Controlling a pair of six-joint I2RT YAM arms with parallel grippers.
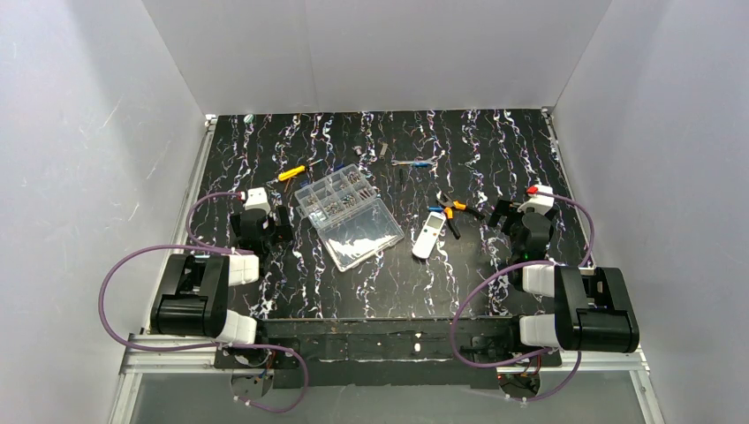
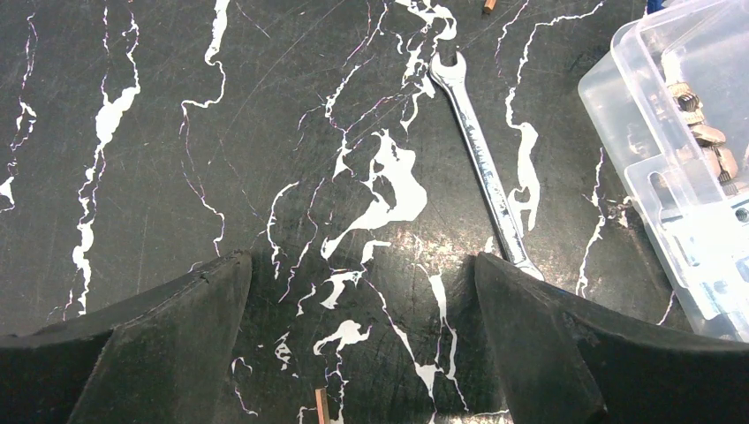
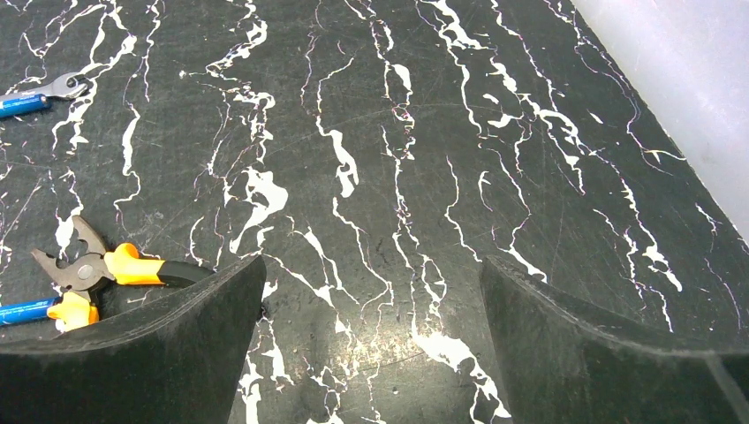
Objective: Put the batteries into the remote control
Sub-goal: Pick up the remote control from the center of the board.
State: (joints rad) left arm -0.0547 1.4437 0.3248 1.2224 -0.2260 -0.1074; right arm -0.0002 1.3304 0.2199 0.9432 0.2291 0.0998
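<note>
Remote sitting beside pliers; left tool, right tool both gaping empty. I'm aiming right tool in, skirting pliers.

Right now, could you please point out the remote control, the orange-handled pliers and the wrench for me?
remote control [image 1: 427, 236]: top external view, middle of its white body.
orange-handled pliers [image 3: 134, 266]: right wrist view, orange grip beside the pivot.
wrench [image 2: 484, 168]: left wrist view, middle of its shaft.

Clear compartment box lid open, mid-table. Orange pliers to its right. Silver wrench and yellow screwdriver to its left.
</note>
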